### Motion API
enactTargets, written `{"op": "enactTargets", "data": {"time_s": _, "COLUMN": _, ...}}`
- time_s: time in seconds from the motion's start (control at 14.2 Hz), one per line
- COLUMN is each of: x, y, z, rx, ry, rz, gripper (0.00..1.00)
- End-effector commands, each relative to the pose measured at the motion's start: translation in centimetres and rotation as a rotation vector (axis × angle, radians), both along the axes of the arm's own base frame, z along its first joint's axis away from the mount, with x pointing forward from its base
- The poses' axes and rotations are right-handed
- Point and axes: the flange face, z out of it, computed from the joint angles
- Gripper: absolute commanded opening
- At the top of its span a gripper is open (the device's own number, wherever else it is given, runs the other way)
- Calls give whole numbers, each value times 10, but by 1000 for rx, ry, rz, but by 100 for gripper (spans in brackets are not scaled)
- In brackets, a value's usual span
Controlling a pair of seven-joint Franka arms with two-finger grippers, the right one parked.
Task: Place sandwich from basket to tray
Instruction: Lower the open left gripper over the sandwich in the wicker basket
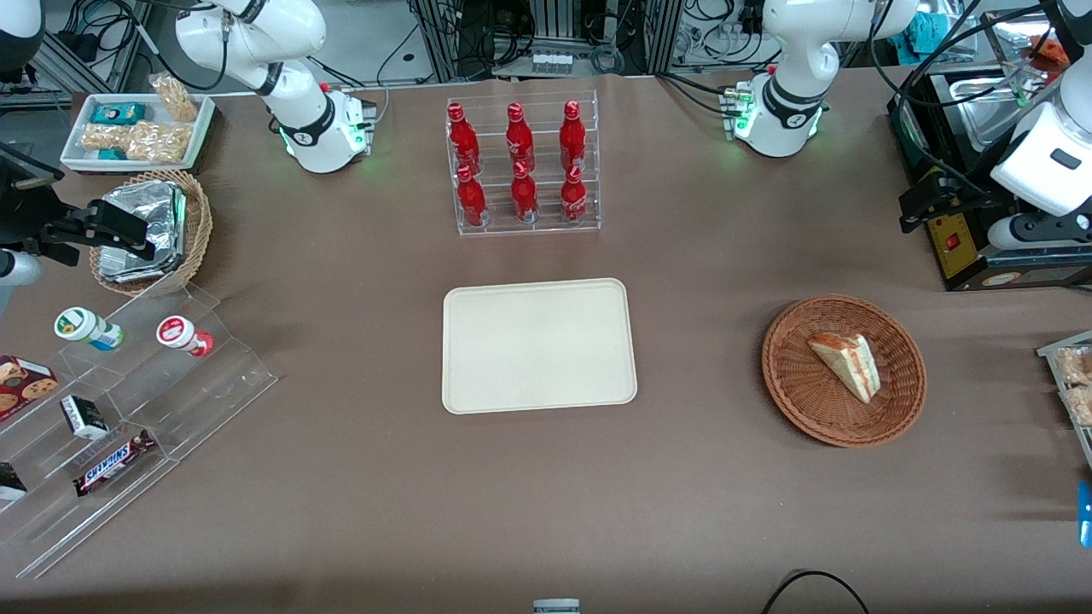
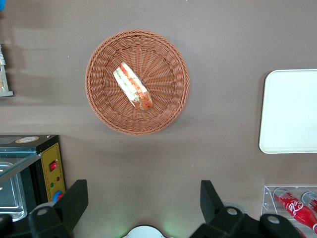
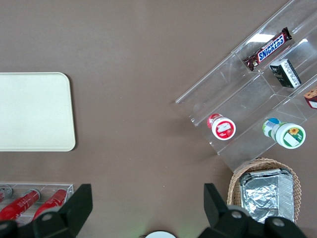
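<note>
Hand (image 2: 143, 201) hangs spread and empty above brown table (image 1: 682, 477), cabled racks at the table's edge

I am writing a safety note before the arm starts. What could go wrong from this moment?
The gripper hangs open, high above the table, holding nothing. The sandwich lies near the middle of the wicker basket, so the fingers may slip off its wrap or drag the light basket. On the way to the tray, a loose grip could drop it onto the table.

The one clearly readable text is "SNICKERS" on the chocolate bar (image 1: 113, 462) in the clear acrylic stepped rack (image 1: 128, 409), lower left of the front view.

The gripper (image 2: 143, 198) hangs high above the desk, jaws spread wide.
</note>
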Motion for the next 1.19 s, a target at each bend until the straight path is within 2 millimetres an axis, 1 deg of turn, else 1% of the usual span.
{"op": "enactTargets", "data": {"time_s": 0.0, "x": 3, "y": 2, "z": 3, "rx": 10, "ry": -10, "rz": -24, "gripper": 100}}
{"op": "enactTargets", "data": {"time_s": 0.49, "x": 3, "y": 2, "z": 0, "rx": 12, "ry": -4, "rz": -26, "gripper": 100}}
{"op": "enactTargets", "data": {"time_s": 0.63, "x": 3, "y": 0, "z": -4, "rx": 15, "ry": 8, "rz": -27, "gripper": 100}}
{"op": "enactTargets", "data": {"time_s": 0.84, "x": 2, "y": 3, "z": -29, "rx": 22, "ry": 63, "rz": -20, "gripper": 100}}
{"op": "enactTargets", "data": {"time_s": 1.05, "x": 7, "y": 7, "z": -52, "rx": 28, "ry": 101, "rz": -14, "gripper": 100}}
{"op": "enactTargets", "data": {"time_s": 1.12, "x": 12, "y": 9, "z": -70, "rx": 29, "ry": 136, "rz": -12, "gripper": 100}}
